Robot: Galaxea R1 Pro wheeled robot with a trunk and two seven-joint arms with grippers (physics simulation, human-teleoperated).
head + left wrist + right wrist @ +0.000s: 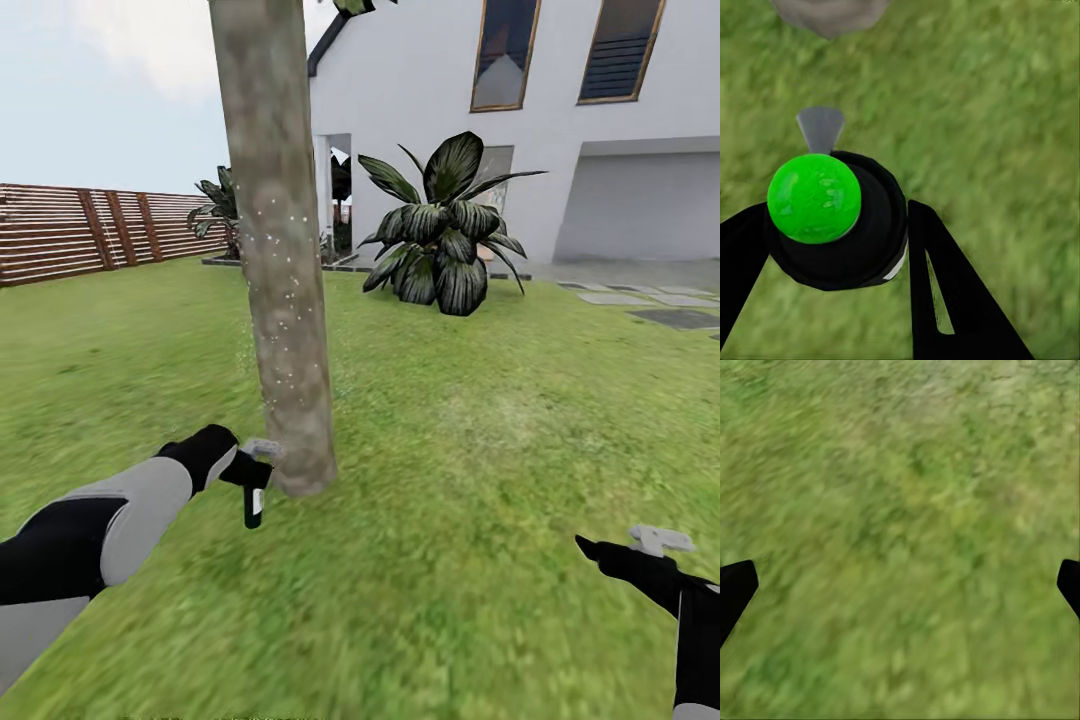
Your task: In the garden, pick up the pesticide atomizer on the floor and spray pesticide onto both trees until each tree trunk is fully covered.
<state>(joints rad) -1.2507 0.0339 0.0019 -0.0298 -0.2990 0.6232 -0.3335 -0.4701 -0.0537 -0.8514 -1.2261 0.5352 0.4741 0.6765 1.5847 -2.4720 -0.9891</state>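
Head view: left gripper clamps the pesticide atomizer just beside the base of the tree trunk, which is flecked with white droplets. Right gripper hangs over the grass.

Left wrist view: fingers grip the green-capped atomizer.

Right wrist view: fingertips spread wide, holding nothing.

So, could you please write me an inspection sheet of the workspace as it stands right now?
Surface: blurry green grass lawn, flat.
Job's things: slim black pesticide atomizer with green round cap, held beside the base of the thick grey-brown tree trunk; white specks dot the trunk.
Clutter: nothing seen.
Grippers: left gripper shut on the atomizer; right gripper open, empty, over grass.
Cables: nothing seen.
Surroundings: brown slatted wooden fence, dark broad-leaved bush, white house, grey paving slabs.
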